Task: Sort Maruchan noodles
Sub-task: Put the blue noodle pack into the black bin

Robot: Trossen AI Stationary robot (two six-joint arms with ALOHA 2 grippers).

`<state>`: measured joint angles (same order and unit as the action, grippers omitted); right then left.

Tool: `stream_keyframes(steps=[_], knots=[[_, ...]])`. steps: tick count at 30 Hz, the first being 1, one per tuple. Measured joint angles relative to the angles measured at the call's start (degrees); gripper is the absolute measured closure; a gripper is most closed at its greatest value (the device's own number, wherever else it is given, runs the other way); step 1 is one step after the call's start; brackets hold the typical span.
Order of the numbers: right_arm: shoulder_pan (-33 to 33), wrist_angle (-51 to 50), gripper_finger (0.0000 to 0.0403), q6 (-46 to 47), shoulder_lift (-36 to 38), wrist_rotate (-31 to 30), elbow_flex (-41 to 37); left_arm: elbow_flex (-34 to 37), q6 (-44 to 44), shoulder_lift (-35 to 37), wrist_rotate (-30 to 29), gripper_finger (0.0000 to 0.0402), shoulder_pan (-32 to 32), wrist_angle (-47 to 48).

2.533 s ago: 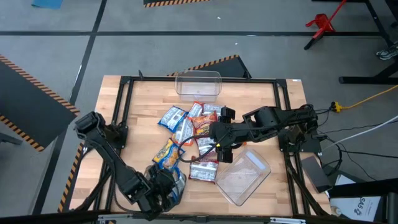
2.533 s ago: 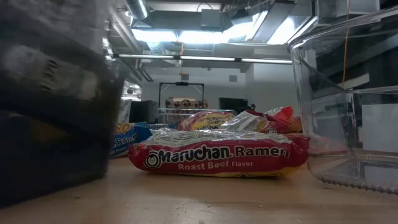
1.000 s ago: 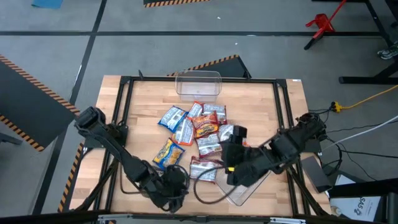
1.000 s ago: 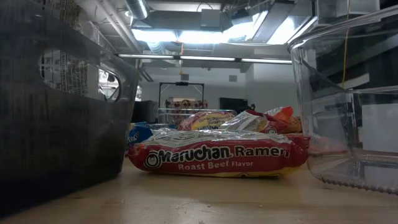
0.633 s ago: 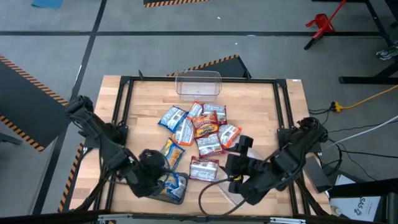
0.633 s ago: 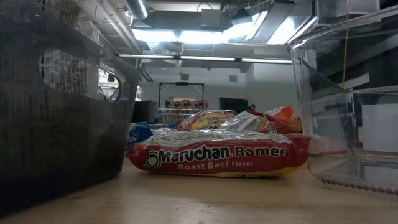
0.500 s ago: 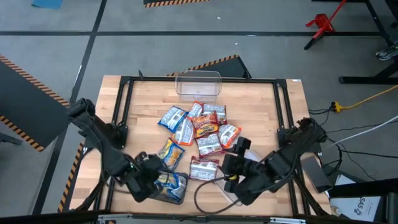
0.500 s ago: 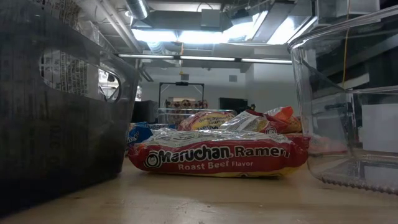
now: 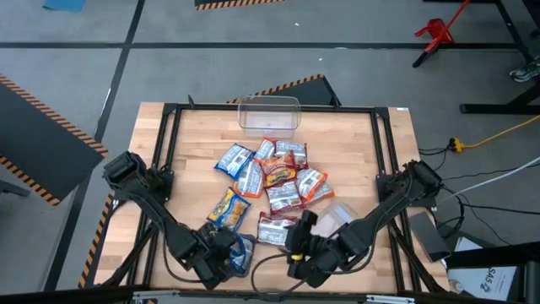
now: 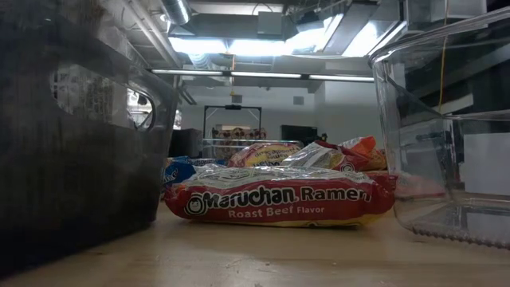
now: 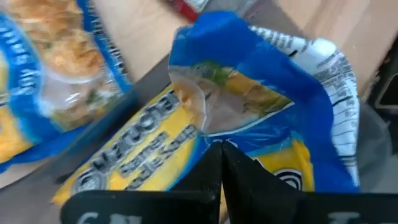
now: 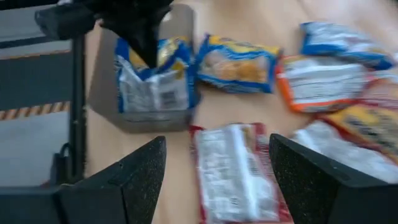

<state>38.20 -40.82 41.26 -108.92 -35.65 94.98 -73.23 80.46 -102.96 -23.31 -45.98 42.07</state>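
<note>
1. Two arms at work on the bench point(image 9: 363, 143); both sit low at its near edge, around 6 o'clock in the high view.
2. Left gripper point(image 9: 226, 253) at about 7 o'clock, jaws clenched tight over the grey tray point(image 9: 240, 268).
3. Left wrist view: the closed fingertips point(image 11: 219, 163) touch a blue-and-yellow packet point(image 11: 249, 118) lying in the tray; whether it is pinched I cannot tell.
4. Second blue-and-yellow packet point(image 9: 228, 208) lies on the wood just beside the tray, toward 12 o'clock from the left jaws.
5. Right gripper point(image 9: 297, 253) just right of the tray, at about 6 o'clock, jaws released and spread, nothing between them.
6. Red-and-white packet point(image 9: 275, 229) lies flat just beyond the right jaws, not touched; the right wrist view shows it between the two fingers point(image 12: 314, 180) but farther out.
7. Main pile of noodle packets point(image 9: 274, 173) at bench centre, well apart from both jaws.
8. Clear tub point(image 9: 268, 115) at 12 o'clock; another clear tub point(image 9: 337, 218) partly under the right arm.
9. Low view: Roast Beef packet point(image 10: 279, 206) flat on the wood between the dark tray wall and a clear tub wall.
</note>
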Motion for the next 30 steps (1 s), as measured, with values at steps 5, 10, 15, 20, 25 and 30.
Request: stream_keyframes(steps=[5, 10, 15, 20, 25, 30], knots=[[-1.1, 14.9, 0.0134, -1.5, 0.0, 4.4, -7.1, 0.0, -1.6, -0.6, -1.0, 0.0401, 0.3, -3.6], [-2.0, 21.1, 0.0138, -0.8, 0.0, 8.3, -11.4, 0.0, -4.4, -0.6, -1.1, 0.0401, 1.0, -4.1], [-2.2, 22.0, 0.0186, 1.9, -0.4, 11.8, -12.9, 0.0, -5.7, -0.6, -1.8, 0.0401, 1.8, -4.1], [-2.2, 28.1, 0.0284, 2.5, -4.2, 16.8, -12.9, 0.0, -6.1, -0.6, -2.8, 0.0401, 2.6, -4.2], [-2.2, 33.7, 0.0387, 3.4, -9.1, 18.5, -11.2, 0.0, -7.3, -0.6, -2.7, 0.0401, 2.7, -4.3], [-2.5, 34.7, 0.0380, 4.7, -12.3, 17.0, -8.8, 0.0, -7.6, -0.6, -2.5, 0.0401, 2.7, -4.4]])
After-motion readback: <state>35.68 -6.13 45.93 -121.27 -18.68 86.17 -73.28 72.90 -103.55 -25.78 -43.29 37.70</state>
